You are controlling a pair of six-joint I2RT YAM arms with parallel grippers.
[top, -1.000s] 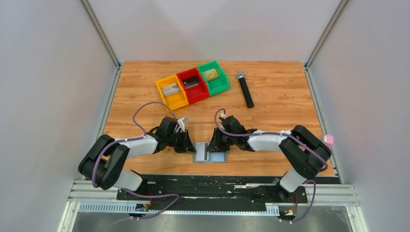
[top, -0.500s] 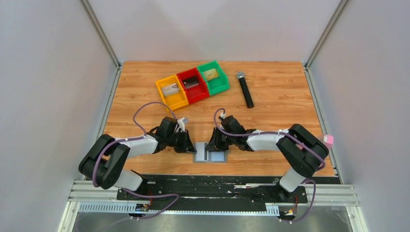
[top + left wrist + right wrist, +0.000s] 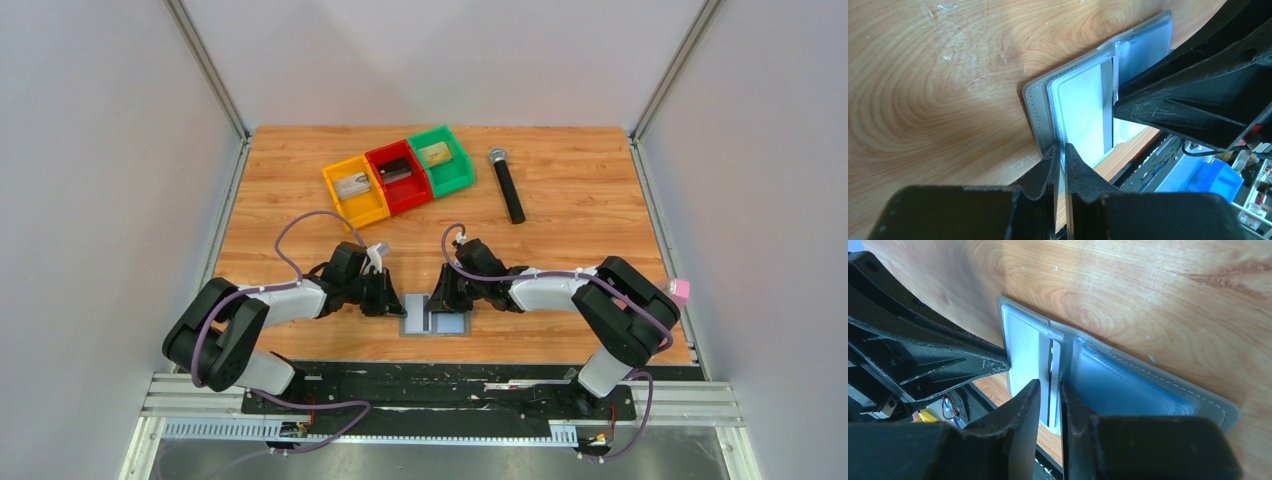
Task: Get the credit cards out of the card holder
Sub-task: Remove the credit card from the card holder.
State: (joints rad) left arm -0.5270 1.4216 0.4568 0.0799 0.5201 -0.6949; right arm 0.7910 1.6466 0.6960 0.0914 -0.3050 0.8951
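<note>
The grey-blue card holder (image 3: 437, 322) lies open on the wood near the table's front edge, between both grippers. My left gripper (image 3: 398, 306) (image 3: 1064, 150) is shut on the near edge of its left panel (image 3: 1080, 110). My right gripper (image 3: 438, 306) (image 3: 1050, 390) is part open around a whitish credit card (image 3: 1053, 365) with a dark stripe, which sticks out of the holder (image 3: 1128, 385) beside the centre fold. The right panel looks blue through its clear sleeve. In the top view the fingers hide part of the card.
Yellow (image 3: 372, 207), red (image 3: 412, 194) and green (image 3: 457, 176) bins stand in a row at the back, each with a small flat item inside. A black microphone-like stick (image 3: 507, 186) lies to their right. The black rail of the table's front edge runs just in front of the holder.
The right arm has edged a touch to the left. Nothing else visibly differs.
</note>
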